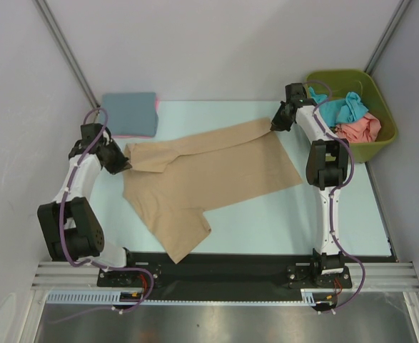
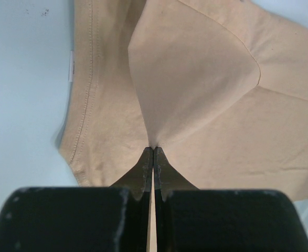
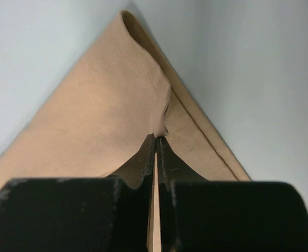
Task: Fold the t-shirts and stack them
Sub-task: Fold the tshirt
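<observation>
Tan t-shirt (image 1: 216, 175) lies spread across the middle of the table, pinched at two points.

Left gripper (image 2: 152, 149): your jaws are closed flat on a fold of the cloth at the shirt's left end, beside the stitched hem. The fabric rises to a peak at the tips.

Right gripper (image 3: 157, 137): your jaws are clamped on the shirt's far right corner, with a rolled hem bunched just ahead of the tips.

Arms: your left arm bends in from the left edge with its elbow out. Your right arm reaches away from its base, wrist turned inward at the far corner.

Surface: pale blue-green table top (image 1: 302, 214), smooth, with grey walls on three sides.

Edges:
- One sleeve points toward you, and its tip reaches onto the black strip (image 1: 252, 259) at the near edge.
- A folded slate blue t-shirt (image 1: 129, 113) sits on a pink t-shirt (image 1: 157, 108) at the far left corner, apart from the tan cloth.
- An olive-green bin (image 1: 380, 146) stands just beside your right wrist, holding a teal t-shirt (image 1: 341, 107) and a salmon t-shirt (image 1: 357, 130).
- Bare table shows between the near sleeve and your right arm.
</observation>
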